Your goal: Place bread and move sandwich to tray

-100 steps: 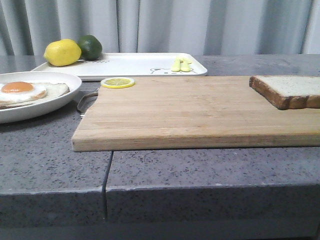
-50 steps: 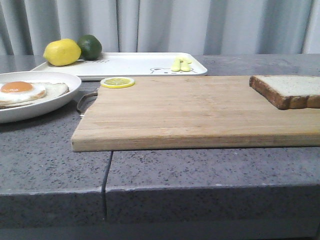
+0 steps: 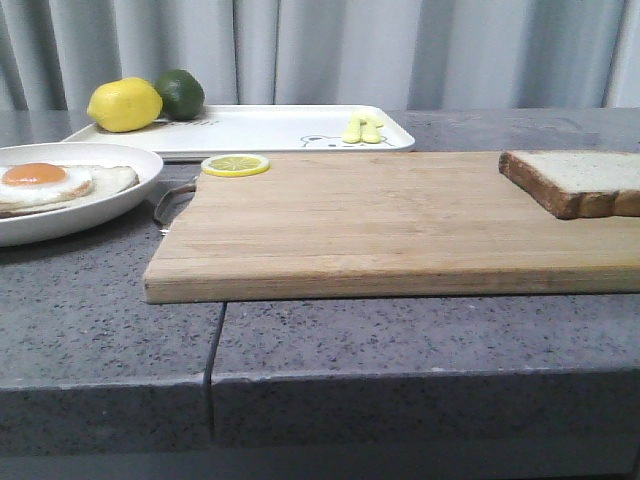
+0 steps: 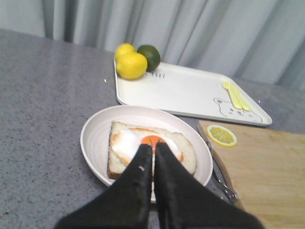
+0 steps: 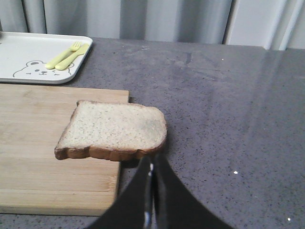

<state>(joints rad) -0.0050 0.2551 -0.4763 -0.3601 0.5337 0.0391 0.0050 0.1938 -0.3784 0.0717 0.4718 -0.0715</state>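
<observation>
No words, numbers or brand names can be read anywhere. The only marks are a small bear line drawing on the tray [image 4: 190, 93], with no lettering beside it, and some small dark ones at the tray's far end near the lemons.

bread [image 3: 580, 182] right, sandwich [image 3: 60, 185] left

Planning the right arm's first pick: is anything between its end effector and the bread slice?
Nothing visible. The right end effector, fingers together, sits just short of the bread, which overhangs the cutting board edge; only bare countertop lies between them.
</observation>
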